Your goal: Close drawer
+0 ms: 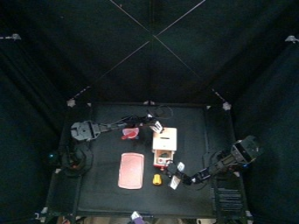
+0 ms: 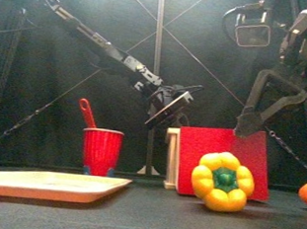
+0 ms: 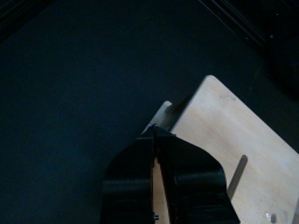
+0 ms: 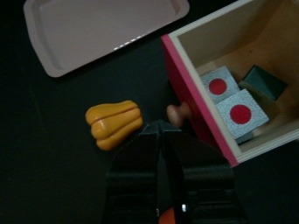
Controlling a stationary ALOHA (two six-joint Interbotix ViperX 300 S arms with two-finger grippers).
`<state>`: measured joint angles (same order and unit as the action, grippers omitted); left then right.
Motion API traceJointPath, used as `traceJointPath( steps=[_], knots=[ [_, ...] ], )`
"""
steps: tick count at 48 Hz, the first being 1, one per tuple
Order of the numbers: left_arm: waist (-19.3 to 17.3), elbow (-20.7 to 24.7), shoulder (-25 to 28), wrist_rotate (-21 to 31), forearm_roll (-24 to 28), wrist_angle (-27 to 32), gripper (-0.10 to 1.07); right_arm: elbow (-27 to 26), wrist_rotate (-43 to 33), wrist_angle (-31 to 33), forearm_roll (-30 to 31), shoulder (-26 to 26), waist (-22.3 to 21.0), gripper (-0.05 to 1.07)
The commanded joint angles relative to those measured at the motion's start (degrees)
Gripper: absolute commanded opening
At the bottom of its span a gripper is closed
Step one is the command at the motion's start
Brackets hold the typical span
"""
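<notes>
One drawer (image 4: 239,83) is standing pulled out of one cream-white cabinet (image 1: 167,140) near the table's middle; its front panel is magenta-red and it is holding two white blocks with red dots (image 4: 230,103) plus one dark teal block (image 4: 263,81). One small knob (image 4: 177,112) is sticking out of the drawer front. The right gripper (image 4: 165,133) is hanging just before that knob, its jaws sitting narrow, nearly together, gripping nothing. The left gripper (image 3: 162,131) is resting at the cabinet's back edge, jaws showing only a thin slit; whether they are pinching the panel I cannot tell. One yellow bell pepper (image 2: 222,181) is lying just beside the drawer front. One pink board (image 1: 131,170) is lying left of the cabinet, and one red cup (image 2: 101,149) holding one red utensil is standing near its far left.
</notes>
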<state>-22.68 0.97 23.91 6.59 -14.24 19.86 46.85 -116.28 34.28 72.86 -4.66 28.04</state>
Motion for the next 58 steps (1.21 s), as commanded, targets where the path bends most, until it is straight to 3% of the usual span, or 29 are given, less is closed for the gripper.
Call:
traceJointPath(
  steps=[1, 20, 58],
  knots=[
    [0.1, 0.6, -0.6, -0.1, 0.1, 0.2, 0.40, -1.1, 0.1, 0.0, 0.4, -0.7, -1.7, 0.26],
    [0.1, 0.6, -0.7, -0.1, 0.1, 0.2, 0.40, -0.7, 0.1, 1.0, 0.4, -0.7, -5.1, 0.26],
    [0.2, 1.1, -1.1, 0.0, 0.0, 0.9, 0.40, -0.3, -0.5, 12.9, 0.1, -0.7, -9.5, 0.26]
  ],
)
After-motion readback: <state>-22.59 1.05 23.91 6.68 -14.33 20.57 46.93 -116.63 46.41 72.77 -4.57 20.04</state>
